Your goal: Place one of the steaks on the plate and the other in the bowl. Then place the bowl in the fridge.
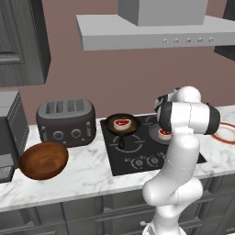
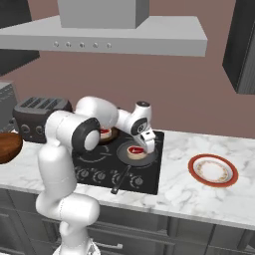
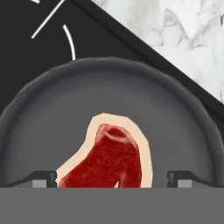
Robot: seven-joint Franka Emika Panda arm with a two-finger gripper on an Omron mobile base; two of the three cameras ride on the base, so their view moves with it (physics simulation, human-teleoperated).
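One steak (image 3: 111, 157), red with a pale fat edge, lies in a dark pan (image 3: 48, 113) on the stove's right side. My gripper (image 3: 113, 179) hangs open just above it, one fingertip on each side of the meat. In the right base view the gripper (image 2: 149, 145) is over that steak (image 2: 135, 151). The other steak (image 1: 121, 123) lies in a small black pan (image 1: 120, 130) at the stove's back left. The brown wooden bowl (image 1: 43, 160) sits on the counter at the left. The white plate (image 2: 213, 170) with its red-orange ring lies right of the stove. The fridge is out of view.
A dark toaster (image 1: 66, 120) stands behind the bowl. The black cooktop (image 1: 137, 156) has knobs along its front. A grey range hood (image 1: 151, 27) hangs overhead. A grey appliance (image 1: 9, 133) stands at the far left of the marble counter (image 2: 179, 194).
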